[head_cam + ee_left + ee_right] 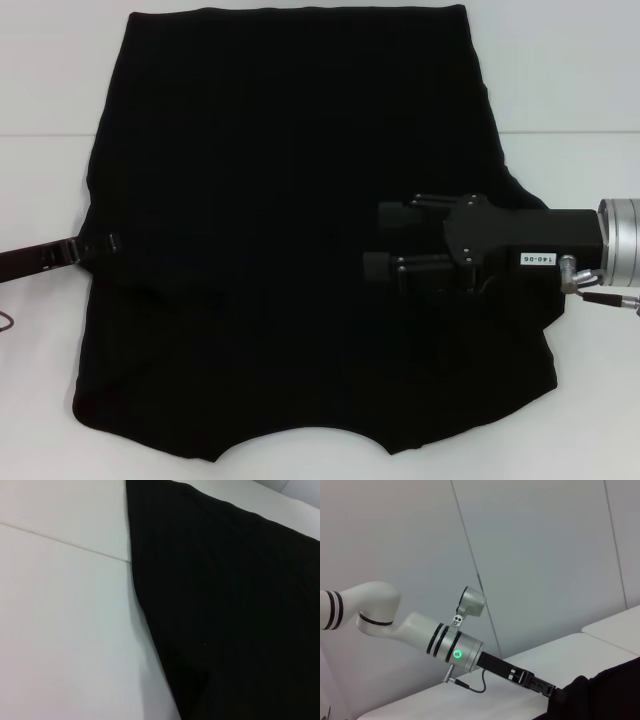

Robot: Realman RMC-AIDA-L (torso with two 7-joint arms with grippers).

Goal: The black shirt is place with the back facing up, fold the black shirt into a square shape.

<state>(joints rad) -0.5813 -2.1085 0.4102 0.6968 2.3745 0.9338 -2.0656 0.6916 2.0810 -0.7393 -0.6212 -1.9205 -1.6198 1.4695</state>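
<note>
The black shirt (290, 230) lies spread flat over most of the white bench (580, 70), reaching from near its far edge to its near edge, plain side up. The right gripper (383, 242) reaches in from the bench's right edge and sits over the shirt's right half; its two black fingers (398, 214) stand parted with nothing seen between them. The left gripper (95, 245) meets the shirt's left edge, and dark on dark makes its fingers hard to read; I cannot tell their state.
</note>
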